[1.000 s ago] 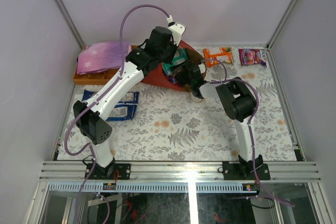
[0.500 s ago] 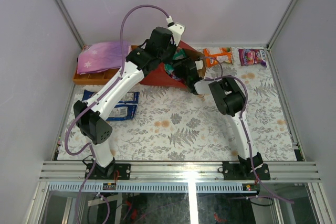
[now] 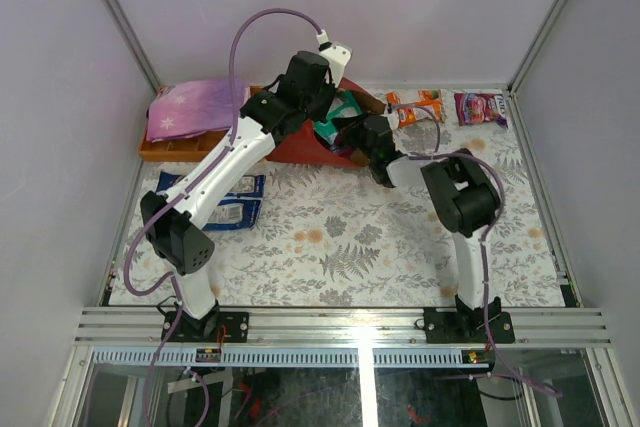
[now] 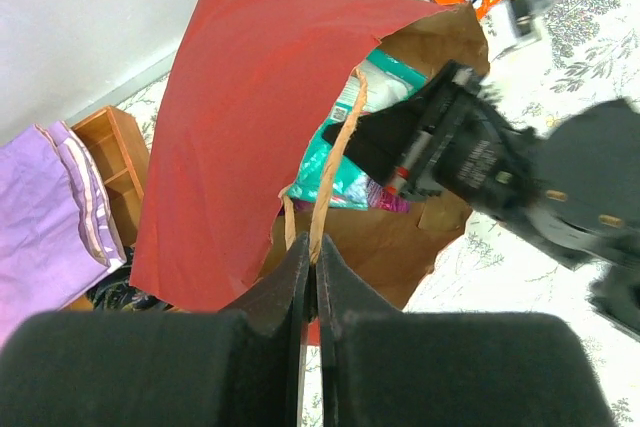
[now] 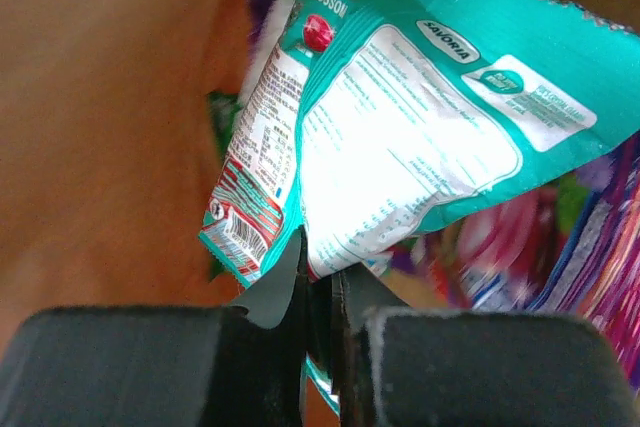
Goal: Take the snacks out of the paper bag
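Closing within the last second, the right tool (image 5: pixel 318 297) is now pressed onto the lower edge of a teal packet (image 5: pixel 420 137) inside the paper bag (image 4: pixel 250 117), which lies on its side near the far edge of the bench; one more snack appears secured for withdrawal. The bag's thin loop handle (image 4: pixel 335 177) is pinched by the left tool (image 4: pixel 310 277), so the mouth is held up. Glossy, crinkled foil is seen against matt brown kraft; further packets, possibly magenta, are blurred behind. An orange packet (image 3: pixel 415 107) and a purple-magenta packet (image 3: pixel 480 107) lie flat by the far right corner.
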`<state>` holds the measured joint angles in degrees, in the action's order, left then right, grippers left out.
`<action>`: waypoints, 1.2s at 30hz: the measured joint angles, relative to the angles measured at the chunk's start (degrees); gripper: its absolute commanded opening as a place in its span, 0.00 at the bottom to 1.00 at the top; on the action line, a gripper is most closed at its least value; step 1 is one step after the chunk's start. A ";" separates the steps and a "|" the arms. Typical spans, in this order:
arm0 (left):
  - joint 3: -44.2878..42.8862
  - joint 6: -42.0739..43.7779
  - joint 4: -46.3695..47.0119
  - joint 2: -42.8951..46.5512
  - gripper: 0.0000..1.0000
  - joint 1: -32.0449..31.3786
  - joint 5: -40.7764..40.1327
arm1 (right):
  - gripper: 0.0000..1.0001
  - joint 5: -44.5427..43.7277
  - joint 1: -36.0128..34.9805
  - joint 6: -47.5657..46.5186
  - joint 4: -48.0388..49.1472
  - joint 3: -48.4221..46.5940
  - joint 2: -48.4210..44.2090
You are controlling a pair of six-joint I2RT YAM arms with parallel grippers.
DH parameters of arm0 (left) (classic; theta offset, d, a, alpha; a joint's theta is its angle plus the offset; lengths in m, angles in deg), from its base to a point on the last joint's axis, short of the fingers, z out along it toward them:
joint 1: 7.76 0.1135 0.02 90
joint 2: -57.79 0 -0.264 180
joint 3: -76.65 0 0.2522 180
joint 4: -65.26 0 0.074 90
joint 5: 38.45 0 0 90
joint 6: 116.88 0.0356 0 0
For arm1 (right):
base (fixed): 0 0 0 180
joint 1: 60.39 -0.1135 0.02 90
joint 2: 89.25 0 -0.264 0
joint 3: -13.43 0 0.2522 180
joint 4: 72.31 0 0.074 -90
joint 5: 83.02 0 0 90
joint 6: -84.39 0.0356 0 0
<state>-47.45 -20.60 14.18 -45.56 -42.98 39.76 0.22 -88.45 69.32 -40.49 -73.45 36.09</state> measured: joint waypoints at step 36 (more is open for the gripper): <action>0.02 0.90 0.26 0.02 0.00 0.00 -0.22 | 0.00 -2.67 18.05 -6.23 -17.14 43.60 -36.70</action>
<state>-47.43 -19.70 14.44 -45.54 -42.98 39.54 -2.45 -70.39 63.09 -57.62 -29.85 -0.61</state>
